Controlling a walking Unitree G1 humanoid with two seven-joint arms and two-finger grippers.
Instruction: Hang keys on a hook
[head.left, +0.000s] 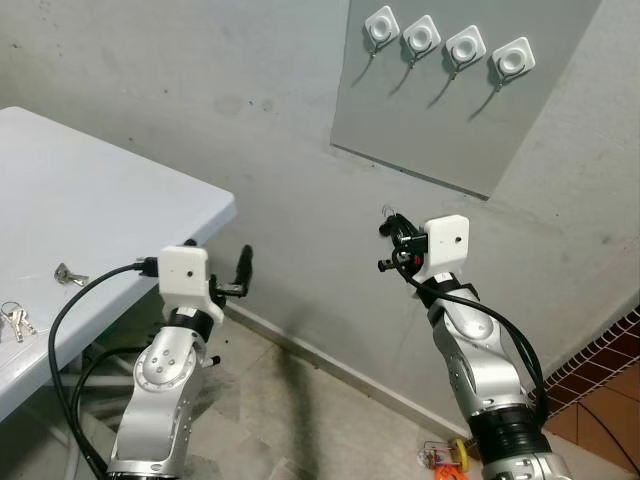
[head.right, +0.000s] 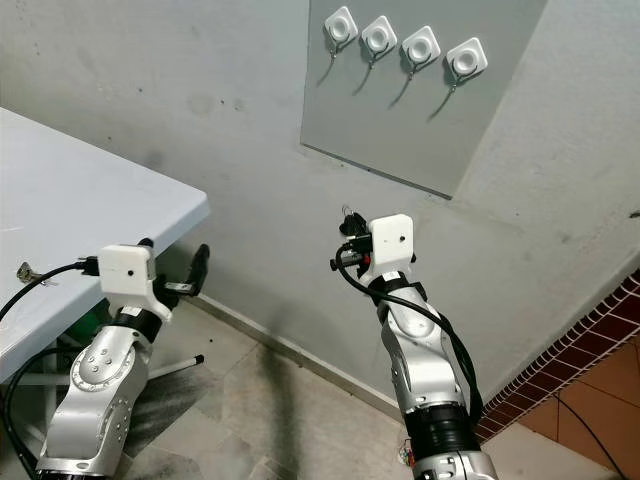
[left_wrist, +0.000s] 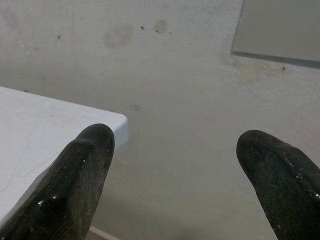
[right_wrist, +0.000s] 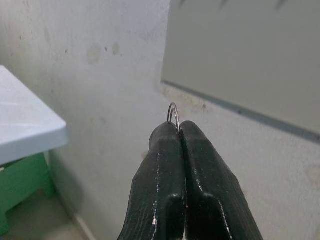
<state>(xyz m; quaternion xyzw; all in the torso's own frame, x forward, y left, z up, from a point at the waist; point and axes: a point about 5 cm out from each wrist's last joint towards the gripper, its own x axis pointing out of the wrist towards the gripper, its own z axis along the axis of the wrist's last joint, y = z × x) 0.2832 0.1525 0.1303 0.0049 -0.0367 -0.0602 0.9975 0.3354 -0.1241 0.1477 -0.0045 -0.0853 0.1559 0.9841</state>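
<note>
My right jaws (right_wrist: 179, 131) are pressed together on a key ring (right_wrist: 173, 114) below the 4 hooks (head.left: 440, 45), while my left jaws (left_wrist: 180, 170) gape wide past the tabletop (head.left: 205, 200) corner.

Both eye views look forward and down from the head at the wall, sharing tabletop (head.left: 110, 200) and hook board (head.left: 440, 110); wrist views face the wall, seemingly close.

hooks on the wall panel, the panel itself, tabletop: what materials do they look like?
Hooks: white square bases, likely plastic, glossy, with thin wire-like prongs.
Panel: flat, matte grey sheet; metal or painted board, can't tell.
Tabletop: white, probably moulded plastic, with a rounded edge.
</note>
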